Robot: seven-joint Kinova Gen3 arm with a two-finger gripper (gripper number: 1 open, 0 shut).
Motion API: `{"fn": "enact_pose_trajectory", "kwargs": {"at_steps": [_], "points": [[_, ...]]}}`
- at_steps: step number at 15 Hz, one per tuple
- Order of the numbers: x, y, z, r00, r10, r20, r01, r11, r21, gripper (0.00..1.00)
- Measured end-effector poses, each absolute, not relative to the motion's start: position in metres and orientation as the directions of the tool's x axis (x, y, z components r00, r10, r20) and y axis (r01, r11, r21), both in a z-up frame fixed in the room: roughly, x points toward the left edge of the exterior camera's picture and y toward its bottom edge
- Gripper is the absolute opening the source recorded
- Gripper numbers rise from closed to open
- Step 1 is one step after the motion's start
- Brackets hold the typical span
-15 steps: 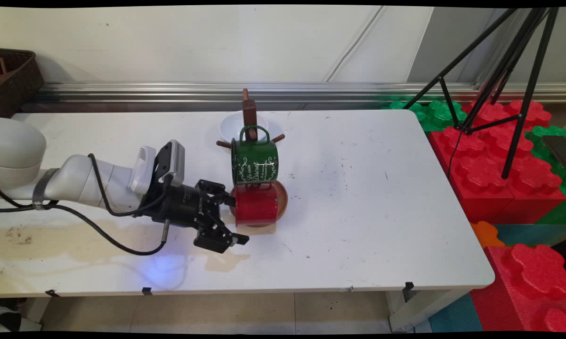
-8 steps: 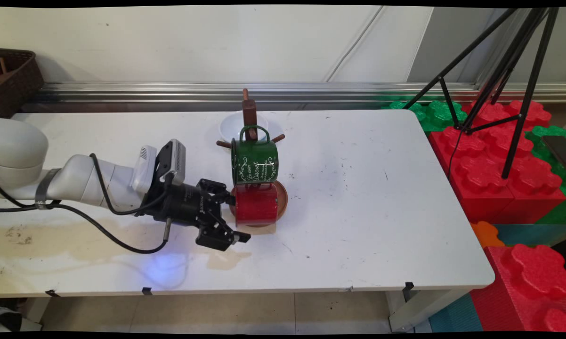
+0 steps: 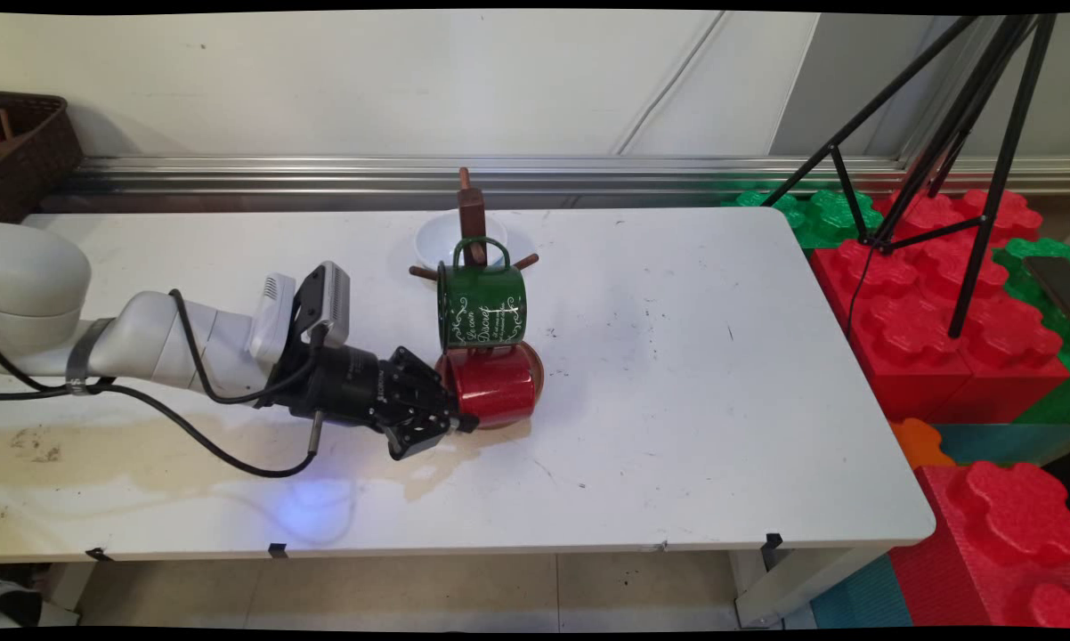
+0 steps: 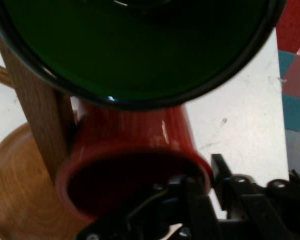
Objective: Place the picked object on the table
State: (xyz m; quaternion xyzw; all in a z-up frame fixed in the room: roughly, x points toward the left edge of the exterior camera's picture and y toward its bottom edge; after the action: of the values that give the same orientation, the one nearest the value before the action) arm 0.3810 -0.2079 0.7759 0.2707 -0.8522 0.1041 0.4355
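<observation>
The black two-finger gripper (image 3: 450, 411) was tilted well down toward the white table (image 3: 677, 427), reaching in from the side, and was clamped on the rim of the red enamel mug (image 3: 492, 385): in the hand view one finger sat inside the mug's open mouth (image 4: 155, 200) and the other bore against the outer wall, so the hold was on the wall of the mug (image 4: 140, 135), not around its body. The mug lay on its side with its mouth toward the gripper, hung low on the wooden mug tree (image 3: 472, 214), whose post stood just to one side of the fingers (image 4: 40, 115) and whose round base (image 4: 20, 200) spread below them. A slanting approach suited this, since the mug's open end faced outward from the post. Directly above the gripped mug, and touching or nearly touching it, the green enamel mug (image 3: 482, 304) hung by its handle from a higher peg, its dark mouth (image 4: 140, 45) also turned toward the hand. Beyond the tree, away from the gripper, sat a white bowl (image 3: 437, 236).
</observation>
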Motion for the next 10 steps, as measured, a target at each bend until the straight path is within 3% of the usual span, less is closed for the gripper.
{"fn": "enact_pose_trajectory", "kwargs": {"at_steps": [10], "points": [[0.3848,-0.2069,0.7800,-0.469,-0.385,0.795,-0.561,0.825,0.069,0.00]]}}
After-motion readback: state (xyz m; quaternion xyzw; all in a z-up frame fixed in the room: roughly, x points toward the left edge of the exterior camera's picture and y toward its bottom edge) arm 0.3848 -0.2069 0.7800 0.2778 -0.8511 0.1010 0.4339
